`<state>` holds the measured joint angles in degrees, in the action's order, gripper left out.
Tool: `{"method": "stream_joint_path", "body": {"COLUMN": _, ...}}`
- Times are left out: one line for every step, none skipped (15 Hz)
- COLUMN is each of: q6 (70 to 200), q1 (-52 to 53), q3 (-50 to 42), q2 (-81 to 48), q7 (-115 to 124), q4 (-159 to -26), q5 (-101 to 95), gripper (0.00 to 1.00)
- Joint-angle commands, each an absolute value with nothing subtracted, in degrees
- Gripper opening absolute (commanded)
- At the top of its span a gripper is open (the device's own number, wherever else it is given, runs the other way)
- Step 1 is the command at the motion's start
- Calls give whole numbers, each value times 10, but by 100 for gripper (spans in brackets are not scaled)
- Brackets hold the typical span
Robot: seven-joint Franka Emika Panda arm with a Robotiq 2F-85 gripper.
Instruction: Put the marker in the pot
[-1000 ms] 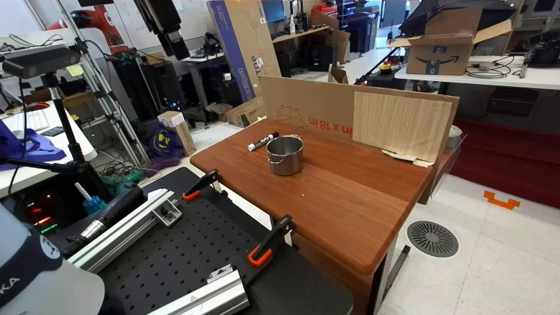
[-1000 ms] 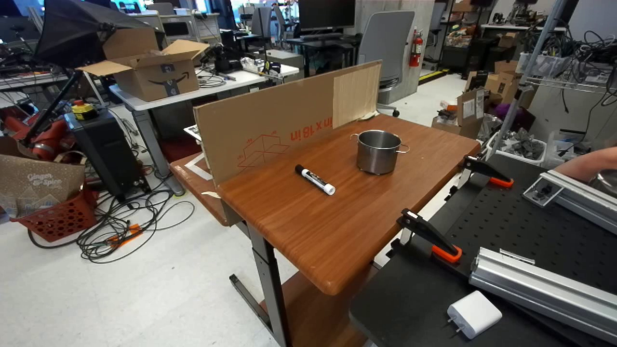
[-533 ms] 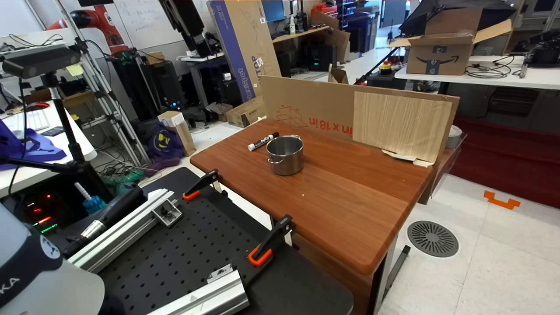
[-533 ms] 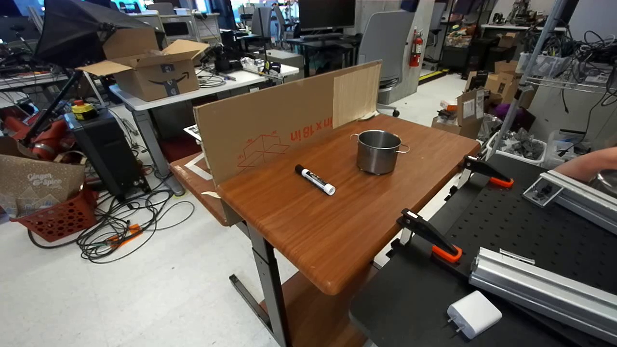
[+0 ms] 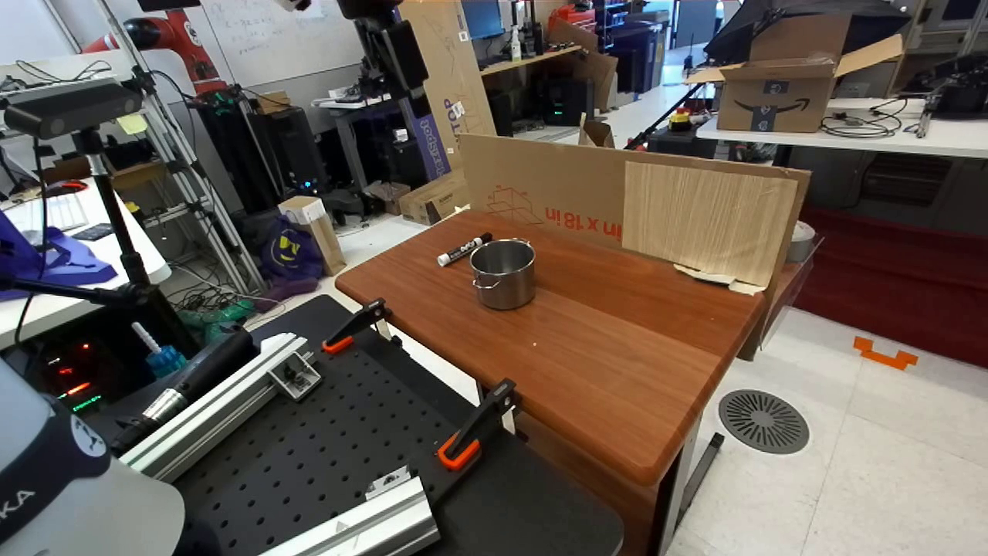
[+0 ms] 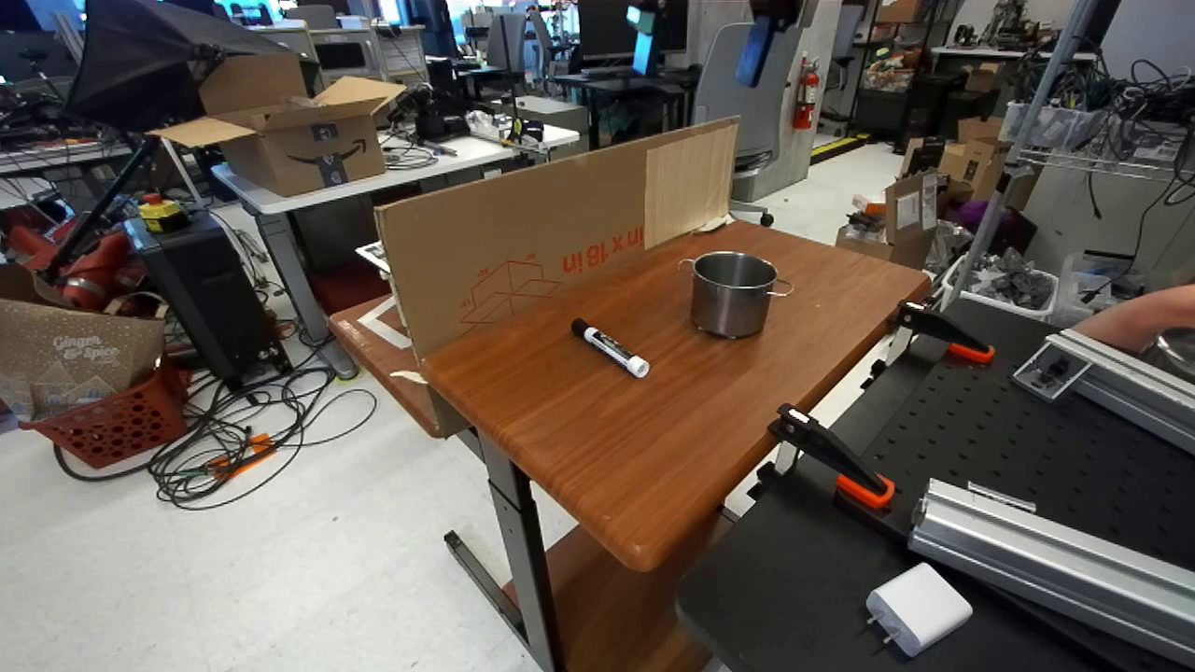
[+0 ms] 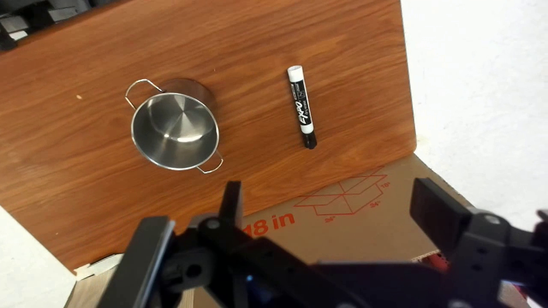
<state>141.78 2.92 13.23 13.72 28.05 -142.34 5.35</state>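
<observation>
The marker (image 7: 302,102) is white and black with a black cap and lies flat on the wooden table. It also shows in both exterior views (image 5: 465,249) (image 6: 610,348). The pot (image 7: 177,132) is shiny grey metal with two thin wire handles, upright and apart from the marker; its visible inside is bare. It shows in both exterior views (image 5: 502,276) (image 6: 731,297). My gripper (image 7: 327,188) is open and empty, its fingers wide apart. In both exterior views it hangs at the top edge (image 5: 401,66) (image 6: 700,47), high above the table; most of the arm is out of view.
A cardboard panel (image 6: 523,247) stands along the table's far edge. Black clamps with orange pads (image 5: 478,425) grip the near edge beside a black perforated board (image 5: 332,432). A white power adapter (image 6: 920,609) lies on that board.
My gripper has moved right in an exterior view, toward the table. It has come into sight from the top edge in the opposite camera. The marker and pot have not moved.
</observation>
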Motion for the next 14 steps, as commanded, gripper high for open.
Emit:
{"method": "stream_joint_path", "body": {"q6": 1430, "q1": 35, "q3": 125, "q2": 51, "q7": 287, "q4": -1363, "q5": 48, "gripper": 100}}
{"method": "stream_joint_path", "body": {"q6": 1433, "q1": 38, "q3": 123, "q2": 28, "q7": 287, "q4": -1349, "q5": 45, "gripper": 100}}
{"method": "stream_joint_path", "body": {"q6": 1435, "q1": 41, "q3": 121, "q2": 7, "q7": 290, "q4": -1337, "q5": 40, "gripper": 100}}
{"method": "stream_joint_path", "body": {"q6": 1435, "q1": 44, "q3": 119, "q2": -15, "q7": 295, "q4": -1324, "q5": 34, "gripper": 100}}
{"method": "stream_joint_path", "body": {"q6": 1436, "q1": 49, "q3": 116, "q2": -35, "q7": 299, "q4": -1313, "q5": 25, "gripper": 100}}
{"method": "stream_joint_path", "body": {"q6": 1438, "q1": 54, "q3": 113, "q2": -55, "q7": 306, "q4": -1303, "q5": 15, "gripper": 100}}
{"method": "stream_joint_path", "body": {"q6": 1439, "q1": 60, "q3": 108, "q2": -71, "q7": 313, "q4": -1294, "q5": 6, "gripper": 100}}
{"method": "stream_joint_path", "body": {"q6": 1440, "q1": 67, "q3": 102, "q2": -89, "q7": 321, "q4": -1285, "q5": -3, "gripper": 100}}
{"method": "stream_joint_path", "body": {"q6": 1439, "q1": 75, "q3": 96, "q2": -104, "q7": 330, "q4": -1275, "q5": -13, "gripper": 100}}
{"method": "stream_joint_path", "body": {"q6": 1438, "q1": 82, "q3": 88, "q2": -121, "q7": 338, "q4": -1264, "q5": -22, "gripper": 100}}
{"method": "stream_joint_path", "body": {"q6": 1433, "q1": 88, "q3": 81, "q2": -137, "q7": 344, "q4": -1253, "q5": -28, "gripper": 100}}
{"method": "stream_joint_path", "body": {"q6": 1431, "q1": 96, "q3": 73, "q2": -153, "q7": 351, "q4": -1243, "q5": -36, "gripper": 100}}
{"method": "stream_joint_path", "body": {"q6": 1434, "q1": 104, "q3": 63, "q2": -171, "q7": 361, "q4": -1234, "q5": -47, "gripper": 100}}
{"method": "stream_joint_path", "body": {"q6": 1433, "q1": 113, "q3": 55, "q2": -186, "q7": 370, "q4": -1225, "q5": -55, "gripper": 100}}
